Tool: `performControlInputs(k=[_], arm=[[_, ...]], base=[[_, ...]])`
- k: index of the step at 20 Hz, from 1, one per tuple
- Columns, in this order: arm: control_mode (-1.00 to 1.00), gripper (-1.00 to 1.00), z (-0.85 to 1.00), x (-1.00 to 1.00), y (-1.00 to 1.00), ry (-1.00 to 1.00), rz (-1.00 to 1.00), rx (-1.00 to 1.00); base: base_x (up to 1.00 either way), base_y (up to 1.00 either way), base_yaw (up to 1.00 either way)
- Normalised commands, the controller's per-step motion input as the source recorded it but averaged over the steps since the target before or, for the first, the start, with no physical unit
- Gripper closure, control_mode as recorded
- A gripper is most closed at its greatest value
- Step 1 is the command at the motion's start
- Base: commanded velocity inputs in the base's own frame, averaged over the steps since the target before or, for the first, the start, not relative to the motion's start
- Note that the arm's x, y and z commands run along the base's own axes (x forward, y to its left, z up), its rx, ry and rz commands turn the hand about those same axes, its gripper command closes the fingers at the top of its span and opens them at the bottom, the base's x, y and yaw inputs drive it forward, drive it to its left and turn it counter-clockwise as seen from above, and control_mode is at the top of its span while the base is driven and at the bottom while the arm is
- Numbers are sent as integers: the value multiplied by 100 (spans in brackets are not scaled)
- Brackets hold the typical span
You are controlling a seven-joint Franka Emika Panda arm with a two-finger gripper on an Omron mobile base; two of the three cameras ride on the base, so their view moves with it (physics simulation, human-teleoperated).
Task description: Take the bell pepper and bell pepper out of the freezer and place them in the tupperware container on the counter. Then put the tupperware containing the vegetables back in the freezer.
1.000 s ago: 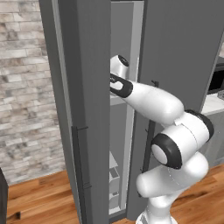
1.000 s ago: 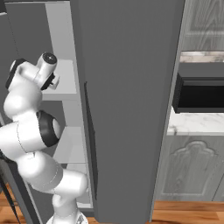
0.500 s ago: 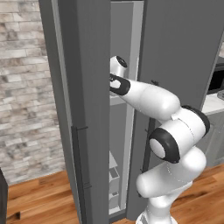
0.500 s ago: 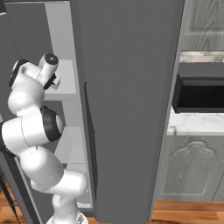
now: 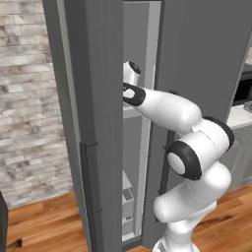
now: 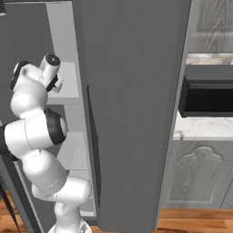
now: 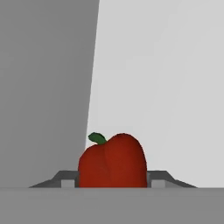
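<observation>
Glossy red bell pepper (image 7: 112, 161), lobed and rounded, with a small curled green stem at its upper left, sitting low in the hand view between the two dark finger tips of the end effector (image 7: 112, 183). Finger tips (image 7: 66, 181) pressed close against both sides of the pepper, with no gap visible; apparently closed on it, narrowed to the pepper's width. Behind the pepper, smooth matte surfaces: a mid-grey panel on the left, a pale grey-white wall on the right, meeting at a slightly slanted seam.

Seen from the left base camera: tall, narrow, dark grey freezer (image 5: 93, 98), flat and matte, its door swung open with a long dark vertical handle. White, rounded arm segments with black joint rings reaching from lower right into the pale interior at upper-shelf height. Lower down inside, pale shelves and drawer fronts. Rough grey-beige brick wall to the left, warm orange-brown wooden plank floor below.

Seen from the right base camera: same arm rising at the left, wrist tucked into the light grey compartment beside a pale shelf. Broad dark grey freezer door filling the middle. To the right, white marble-look worktop (image 6: 205, 129) with grey veins, a boxy black microwave (image 6: 209, 95) standing on it, grey panelled cabinet doors (image 6: 200, 175) with curved mouldings beneath.
</observation>
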Motion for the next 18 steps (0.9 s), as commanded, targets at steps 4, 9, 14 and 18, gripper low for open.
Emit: performControlInputs(k=[4,9,14,18], arm=[[-100,100,-25,0,29,2,-2,-1],[-100,100,-1,-19,5,-2,-4,-4],[-100,100,18,-33,-22,-12,-12,-8],[-100,100,21,-32,-37,-12,-13,-6]], base=[[0,0,0],[0,0,0],[0,0,0],[0,0,0]])
